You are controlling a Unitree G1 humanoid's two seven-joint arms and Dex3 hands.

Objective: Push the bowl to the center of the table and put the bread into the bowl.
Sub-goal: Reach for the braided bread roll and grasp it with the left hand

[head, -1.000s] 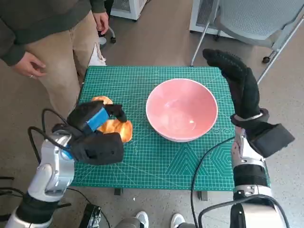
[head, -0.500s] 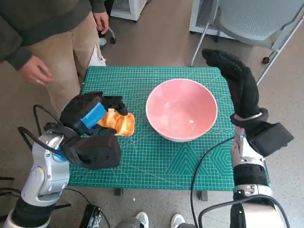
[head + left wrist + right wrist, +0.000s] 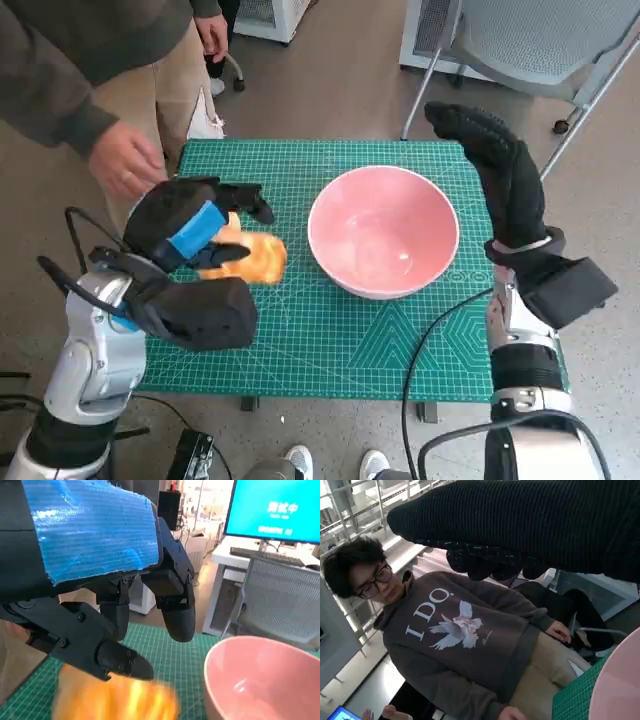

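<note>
Gridded green mat (image 3: 330, 330), glossy round bowl (image 3: 383, 231)

glossy bowl (image 3: 383, 231), knitted right hand (image 3: 497, 170)

Pink bowl (image 3: 383, 230): upright, empty, between the two hands. Golden-orange bread (image 3: 250, 257): under the left hand (image 3: 190, 232), fingers over it; bowl just beside.
</note>
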